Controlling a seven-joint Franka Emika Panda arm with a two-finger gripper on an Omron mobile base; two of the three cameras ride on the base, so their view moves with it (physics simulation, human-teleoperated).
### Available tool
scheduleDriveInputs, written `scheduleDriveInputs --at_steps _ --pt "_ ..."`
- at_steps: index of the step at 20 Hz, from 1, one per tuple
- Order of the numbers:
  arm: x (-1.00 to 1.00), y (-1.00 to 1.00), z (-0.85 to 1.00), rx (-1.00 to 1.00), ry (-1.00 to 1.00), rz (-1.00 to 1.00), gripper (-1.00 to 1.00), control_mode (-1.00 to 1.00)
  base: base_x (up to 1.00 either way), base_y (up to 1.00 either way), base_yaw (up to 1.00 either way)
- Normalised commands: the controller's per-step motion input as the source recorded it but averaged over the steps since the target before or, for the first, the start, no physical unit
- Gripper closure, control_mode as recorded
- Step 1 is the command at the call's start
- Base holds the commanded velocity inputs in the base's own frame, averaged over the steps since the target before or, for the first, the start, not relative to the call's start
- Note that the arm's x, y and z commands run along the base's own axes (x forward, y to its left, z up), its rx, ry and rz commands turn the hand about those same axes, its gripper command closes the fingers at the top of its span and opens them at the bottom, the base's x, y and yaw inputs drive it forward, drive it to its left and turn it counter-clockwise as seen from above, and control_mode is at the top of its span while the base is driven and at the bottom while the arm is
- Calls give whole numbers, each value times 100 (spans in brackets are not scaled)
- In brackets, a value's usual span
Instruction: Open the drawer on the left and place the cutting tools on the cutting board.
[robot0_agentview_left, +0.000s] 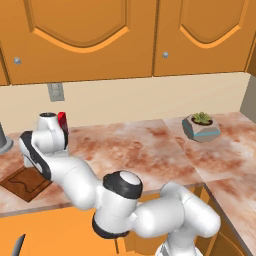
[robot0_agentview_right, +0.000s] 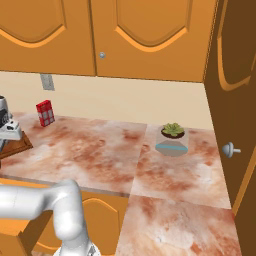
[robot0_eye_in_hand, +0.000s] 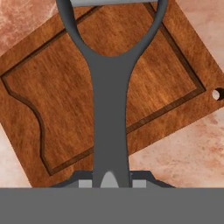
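Observation:
In the hand view my gripper is shut on the stem of the grey metal peeler. Its Y-shaped head reaches to the top of that view. The peeler hangs over the dark brown cutting board, which has a groove around its edge and lies at a slant below. In the left base view the arm bends over the board at the counter's left end. The right base view catches the board at its left edge under the hand. Below the counter edge the orange drawer stands out, with a dark slim tool at its corner.
A red box stands by the back wall, close behind the hand. A potted succulent sits at the counter's right. Orange cabinet doors hang above. A tall cabinet closes off the right side.

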Motion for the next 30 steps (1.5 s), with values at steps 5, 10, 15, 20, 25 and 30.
scheduleDriveInputs --at_steps 5,10,15,20,25,30 --pt "9 0 -16 0 0 0 100 -100 0 0 0" --pt "4 0 -32 0 0 0 100 -100 0 0 0" --pt "3 0 -20 0 0 0 100 -100 0 0 0" --pt "0 0 -4 0 0 0 100 -100 0 0 0" --pt "0 0 0 0 0 0 -100 -100 0 0 0" --pt "0 0 0 0 0 0 -100 -100 0 0 0"
